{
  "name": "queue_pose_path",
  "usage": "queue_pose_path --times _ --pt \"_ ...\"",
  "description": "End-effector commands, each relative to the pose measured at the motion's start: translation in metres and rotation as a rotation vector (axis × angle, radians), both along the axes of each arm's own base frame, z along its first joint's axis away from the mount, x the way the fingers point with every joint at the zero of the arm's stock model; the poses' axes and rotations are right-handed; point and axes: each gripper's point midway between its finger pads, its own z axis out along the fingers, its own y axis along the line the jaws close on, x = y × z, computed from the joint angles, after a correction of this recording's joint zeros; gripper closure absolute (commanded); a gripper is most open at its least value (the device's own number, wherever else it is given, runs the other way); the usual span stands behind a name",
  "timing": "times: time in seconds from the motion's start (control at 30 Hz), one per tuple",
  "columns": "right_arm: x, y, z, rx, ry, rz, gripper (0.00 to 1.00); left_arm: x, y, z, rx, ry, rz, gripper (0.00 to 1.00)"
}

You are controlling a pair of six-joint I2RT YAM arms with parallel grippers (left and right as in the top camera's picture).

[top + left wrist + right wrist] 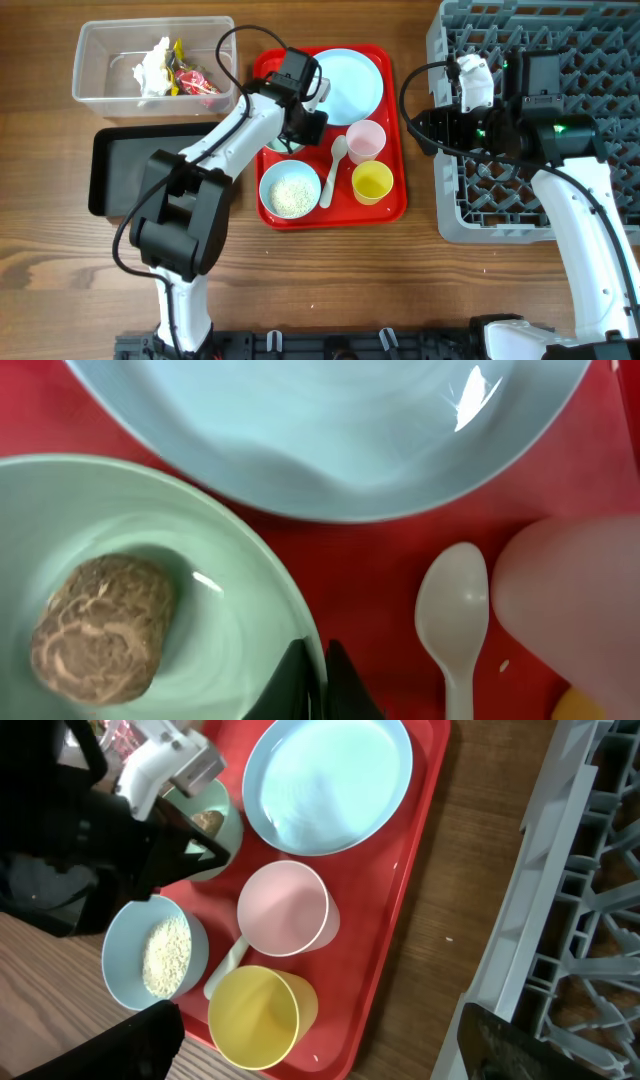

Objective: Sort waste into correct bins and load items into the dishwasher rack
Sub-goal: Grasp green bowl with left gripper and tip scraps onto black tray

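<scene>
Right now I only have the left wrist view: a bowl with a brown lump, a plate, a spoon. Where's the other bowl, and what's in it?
Observer: The second bowl sits in the near-left corner of the red tray, holding white grains.
Operator: Where are the bins?
Observer: Both are left of the tray. The clear tub is at the back, with tissue and wrappers inside, and the black tray is nearer the front.
Operator: And the right pincer?
Observer: The right pincer is open and holds nothing. It is at the left edge of the grey rack, facing the tray.
</scene>
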Motion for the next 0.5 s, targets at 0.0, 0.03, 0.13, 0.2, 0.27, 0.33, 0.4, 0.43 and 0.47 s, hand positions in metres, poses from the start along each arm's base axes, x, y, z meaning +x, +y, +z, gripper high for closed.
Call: queue_pose_path --times 0.0,0.03,0.13,0.2,0.27,0.33,0.4,0.43,0.47 --pt "0.005 -0.002 0.005 -0.011 -0.027 -0.001 0.09 -0.012 -0.002 0.046 -0.043 -0.009 0.008 0.96" --pt "0.006 -0.002 0.005 -0.011 -0.028 -0.002 0.10 -0.015 -0.001 0.057 -0.047 -0.015 0.012 0.96" --pt "0.005 -0.002 0.005 -0.011 -0.027 -0.001 0.10 -0.027 0.011 0.112 -0.111 -0.048 0.136 0.96" --pt "0.005 -0.002 0.005 -0.011 -0.023 -0.001 0.10 -0.037 0.025 0.134 -0.124 -0.051 0.183 0.96" --pt "0.006 -0.002 0.006 -0.011 -0.030 -0.001 0.10 -0.051 0.049 0.152 -0.124 -0.029 0.253 0.96" --pt "0.006 -0.002 0.006 -0.011 -0.032 -0.001 0.10 -0.062 0.070 0.154 -0.134 0.036 0.326 0.96" --pt "0.006 -0.002 0.006 -0.011 -0.032 -0.001 0.10 -0.072 0.090 0.151 -0.204 0.143 0.379 0.96" --pt "0.006 -0.002 0.006 -0.012 -0.033 0.000 0.10 -0.073 0.100 0.147 -0.239 0.173 0.396 0.96" --pt "0.006 -0.002 0.006 -0.013 -0.034 0.001 0.10 -0.074 0.106 0.145 -0.291 0.197 0.391 0.96"
